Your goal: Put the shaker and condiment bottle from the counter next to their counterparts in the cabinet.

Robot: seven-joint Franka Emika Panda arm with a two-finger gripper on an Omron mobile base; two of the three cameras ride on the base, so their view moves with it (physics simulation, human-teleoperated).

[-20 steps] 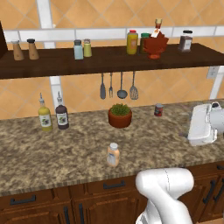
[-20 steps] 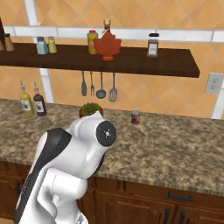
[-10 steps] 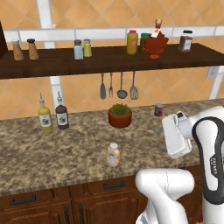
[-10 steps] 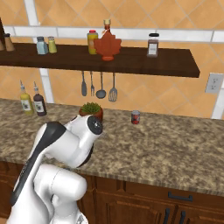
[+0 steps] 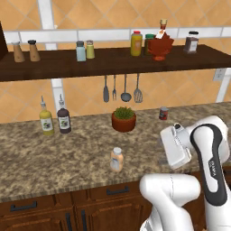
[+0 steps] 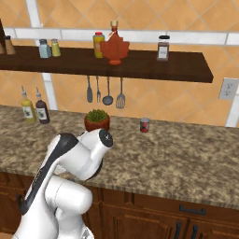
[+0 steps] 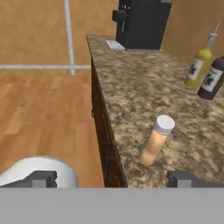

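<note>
The peach-orange condiment bottle (image 5: pixel 117 159) (image 7: pixel 155 141) stands upright near the counter's front edge. In the left base view my hand (image 5: pixel 173 146) hovers to its right, a short gap away. The gripper (image 7: pixel 113 179) is open and holds nothing; the bottle rises between its fingertips (image 7: pixel 183 178), nearer the right one and farther off. The pale blue shaker (image 5: pixel 80 51) (image 6: pixel 45 48) stands on the dark shelf board (image 5: pixel 113 61) beside the yellow-green shaker (image 5: pixel 90 49) (image 6: pixel 55 47). Further right on the shelf are a yellow bottle (image 5: pixel 136 43), a red maple-leaf bottle (image 5: pixel 161 45) and a dark jar (image 5: pixel 191 42).
A potted plant (image 5: pixel 123 119) and a small can (image 5: pixel 164 113) stand at the back of the counter. To the left are a yellow spouted bottle (image 5: pixel 45 119) and a dark one (image 5: pixel 64 118). Utensils (image 5: pixel 122 88) hang under the shelf. Two brown shakers (image 5: pixel 25 51) stand at the shelf's left. A black coffee machine (image 7: pixel 142 22) stands at the counter's far end.
My arm has swung: the hand moved left and slightly down from the far right toward the peach-orange bottle, and the elbow rose. The jaws stayed open. No object moved.
</note>
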